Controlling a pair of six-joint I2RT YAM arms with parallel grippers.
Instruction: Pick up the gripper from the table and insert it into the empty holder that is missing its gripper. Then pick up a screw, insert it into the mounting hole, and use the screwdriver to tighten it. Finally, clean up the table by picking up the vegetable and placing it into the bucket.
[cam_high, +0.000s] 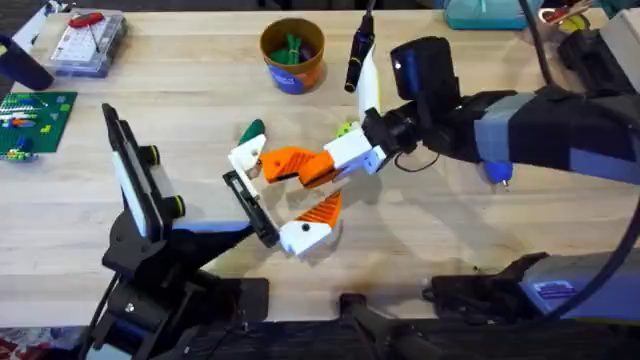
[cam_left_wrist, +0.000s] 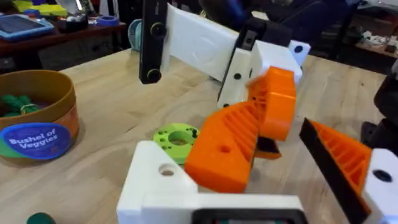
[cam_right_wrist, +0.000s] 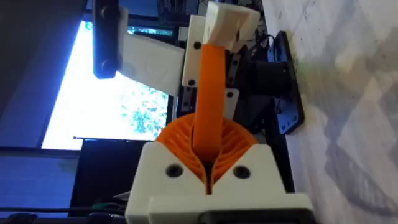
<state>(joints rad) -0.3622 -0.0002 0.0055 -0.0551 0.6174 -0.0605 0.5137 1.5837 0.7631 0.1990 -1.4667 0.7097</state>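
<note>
Right tool (cam_high: 300, 168): we saw its orange pads (cam_right_wrist: 233, 140) clamped on the orange wedge of the gripper (cam_high: 262, 160), which it held off the surface (cam_high: 450, 240).
Gripper: its white base pointed away from the right arm, toward the left arm's end; in the right wrist view the wedge ran straight out from between the pads.
Holder (cam_high: 252, 207): a black bar at the end of the left arm, bare, with the gripper's white base just beside its far end (we could not tell whether they touched).
Left tool (cam_high: 290, 212): spread wide, nothing in it; its one fitted finger (cam_high: 312, 226) stood well apart from the holder.
Vegetable (cam_high: 252, 130): we found it lying on the surface just behind the gripper's white base, outside the bucket (cam_high: 293, 70).
Bucket: it stood upright near the far edge, well apart from both tools, with green pieces inside.
Disc (cam_left_wrist: 176, 138): lime green, flat on the surface, near the right tool.
</note>
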